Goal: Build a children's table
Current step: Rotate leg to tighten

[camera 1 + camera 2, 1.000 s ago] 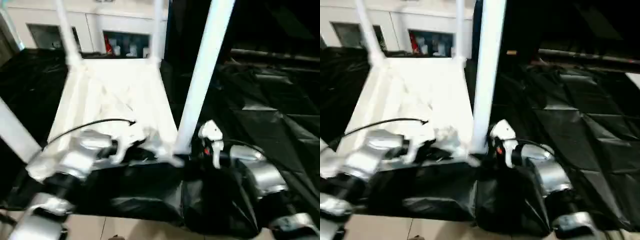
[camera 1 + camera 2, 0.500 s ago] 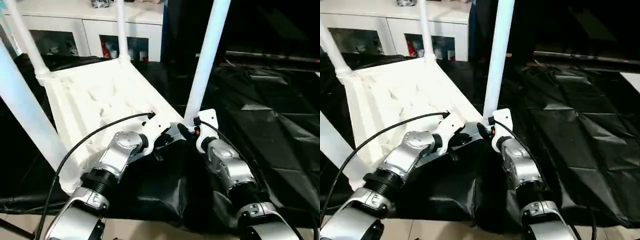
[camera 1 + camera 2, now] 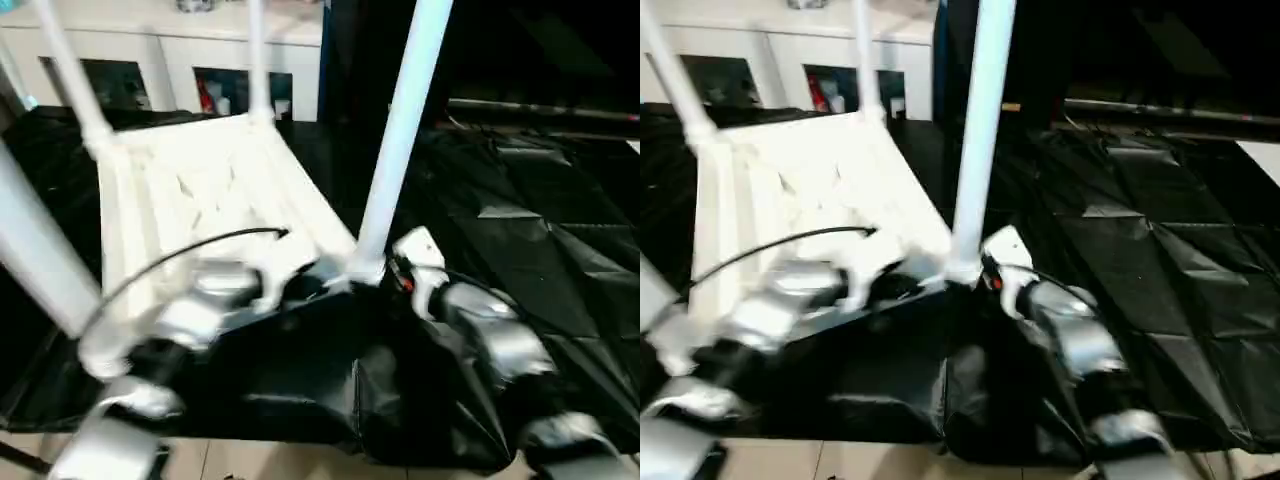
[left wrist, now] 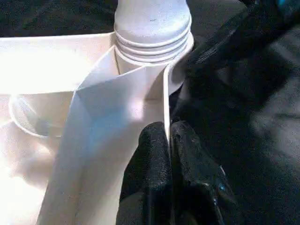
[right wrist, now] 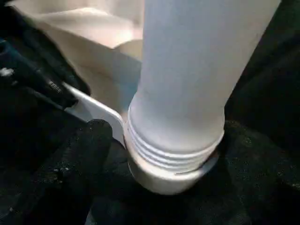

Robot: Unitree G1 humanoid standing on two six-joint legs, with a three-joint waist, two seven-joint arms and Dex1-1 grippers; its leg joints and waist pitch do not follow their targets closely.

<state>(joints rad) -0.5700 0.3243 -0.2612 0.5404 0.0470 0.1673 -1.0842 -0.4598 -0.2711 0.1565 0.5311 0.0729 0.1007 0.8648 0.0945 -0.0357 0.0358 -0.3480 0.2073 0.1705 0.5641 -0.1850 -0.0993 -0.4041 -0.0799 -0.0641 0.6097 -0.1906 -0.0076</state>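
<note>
The white tabletop [image 3: 200, 190] lies upside down on black sheeting, ribbed underside up. Its legs stand upward from the corner sockets: the near right leg [image 3: 400, 130], the near left leg [image 3: 30, 250] and two far legs [image 3: 70, 70] [image 3: 257, 60]. My left gripper [image 4: 168, 133] is shut on the thin rim wall of the tabletop [image 4: 117, 93], right beside the near right leg's threaded base [image 4: 152, 28]. My right gripper [image 3: 388, 275] sits against the same corner from the other side, close to the leg's threaded base [image 5: 178, 140].
Black plastic sheeting [image 3: 540, 200] covers the floor around the table and bunches up under my arms. A white cabinet with glass doors [image 3: 190, 75] stands at the back. A strip of bare light floor [image 3: 260, 460] runs along the near edge.
The head views have shifted and blurred. Both grippers stay at the near right corner, and the tabletop has swung a little with them since half a second ago.
</note>
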